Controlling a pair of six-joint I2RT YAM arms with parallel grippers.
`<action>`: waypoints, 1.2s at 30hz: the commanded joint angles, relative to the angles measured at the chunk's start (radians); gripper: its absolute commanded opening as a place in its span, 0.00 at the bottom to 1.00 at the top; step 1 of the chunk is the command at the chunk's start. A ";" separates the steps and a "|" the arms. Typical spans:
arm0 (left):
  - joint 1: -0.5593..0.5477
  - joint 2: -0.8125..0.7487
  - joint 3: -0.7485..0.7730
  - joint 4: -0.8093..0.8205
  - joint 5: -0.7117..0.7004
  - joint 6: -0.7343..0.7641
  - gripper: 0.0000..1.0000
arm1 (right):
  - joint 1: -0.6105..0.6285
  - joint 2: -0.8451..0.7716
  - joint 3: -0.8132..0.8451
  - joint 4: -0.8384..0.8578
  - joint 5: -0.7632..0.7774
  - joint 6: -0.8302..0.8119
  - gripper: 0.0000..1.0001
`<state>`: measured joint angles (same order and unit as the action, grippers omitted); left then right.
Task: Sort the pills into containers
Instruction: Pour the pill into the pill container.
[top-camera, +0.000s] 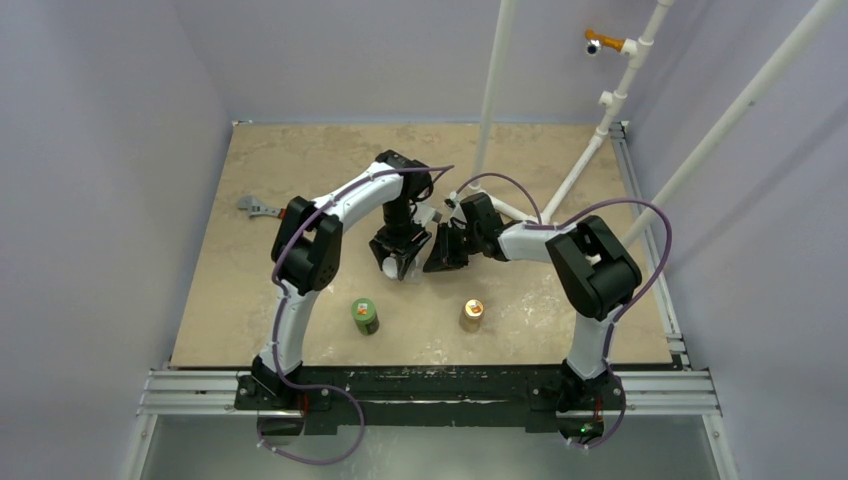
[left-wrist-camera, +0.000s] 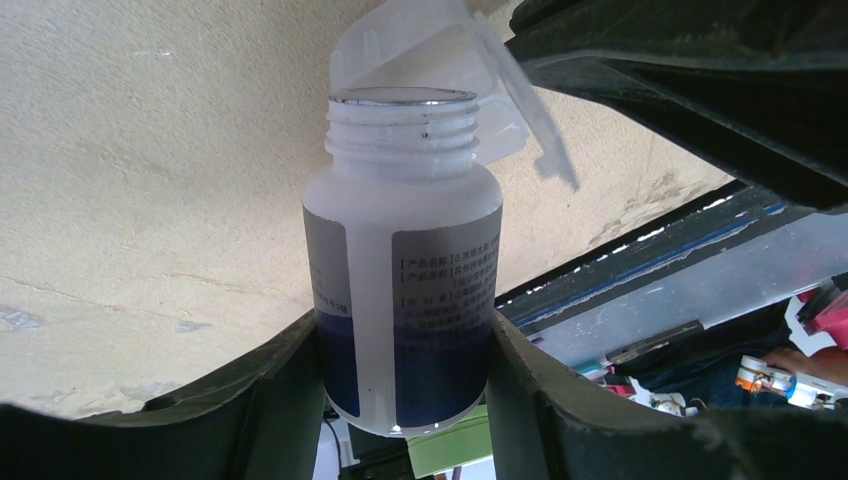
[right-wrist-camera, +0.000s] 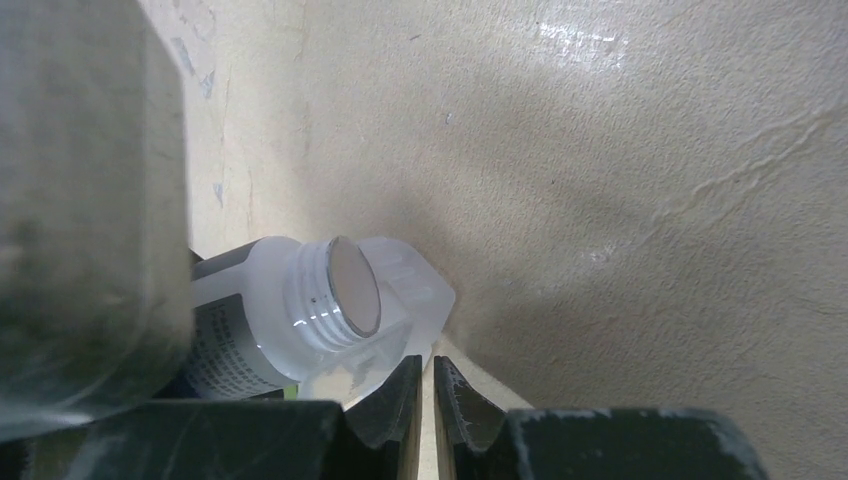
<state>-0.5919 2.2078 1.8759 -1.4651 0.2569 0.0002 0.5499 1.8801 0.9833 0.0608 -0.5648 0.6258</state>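
White plastic bottle (left-wrist-camera: 400, 290), threaded neck uncapped, sitting clenched in left tool (left-wrist-camera: 400, 345); clear glossy case (left-wrist-camera: 420, 50) lying at 12 o'clock by its mouth. Only right wrist showing right tool (right-wrist-camera: 432, 395) pinching closed to slit.

Table (top-camera: 250, 300): beige stone-patterned top, dark rail along near edge | green bottle (top-camera: 364, 316): upright, near edge, left of centre | tan-orange bottle (top-camera: 472, 315): upright, near edge, right of the green one, well apart from it | grey tool (top-camera: 258, 209): wrench-like, flat, near left edge
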 joint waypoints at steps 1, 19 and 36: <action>-0.004 -0.068 0.050 -0.024 -0.015 -0.005 0.00 | 0.006 0.017 0.038 0.013 -0.007 -0.018 0.10; -0.016 -0.051 0.001 -0.013 -0.016 -0.005 0.00 | 0.006 0.016 0.036 0.010 -0.001 -0.024 0.09; -0.021 -0.093 0.016 -0.019 -0.002 -0.007 0.00 | 0.007 0.008 0.038 -0.001 0.017 -0.028 0.09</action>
<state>-0.6044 2.1647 1.8797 -1.4677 0.2352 0.0002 0.5545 1.8988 0.9882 0.0532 -0.5602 0.6201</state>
